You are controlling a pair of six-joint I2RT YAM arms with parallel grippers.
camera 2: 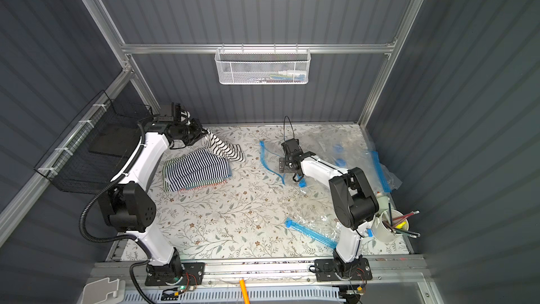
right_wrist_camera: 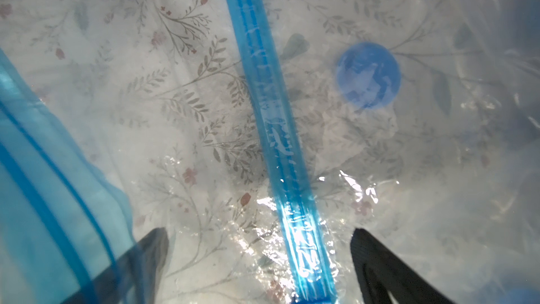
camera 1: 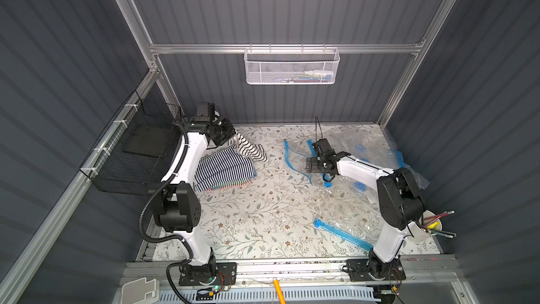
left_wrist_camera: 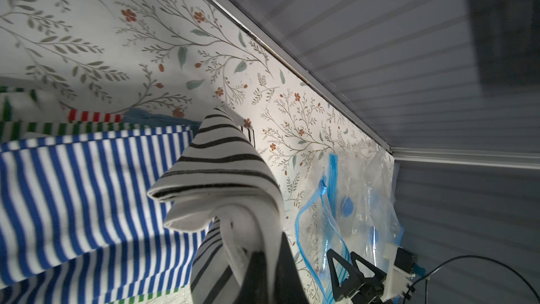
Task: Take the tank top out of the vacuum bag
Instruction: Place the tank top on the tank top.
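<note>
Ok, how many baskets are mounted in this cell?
2. A white mesh basket hangs on the back rail; a black wire basket is fixed along the robot's left side. None seems hidden.

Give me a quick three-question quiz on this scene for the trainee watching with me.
1. True or false: the left gripper is shut on the black-striped tank top, which is outside the bags.
2. What lies under the open right gripper? A) a plate B) a blue zip strip C) a screwdriver
3. Fill in: the pile of folded striped tops lies beside the ___ arm.

Key: 1 true; 2 B; 3 left.
</note>
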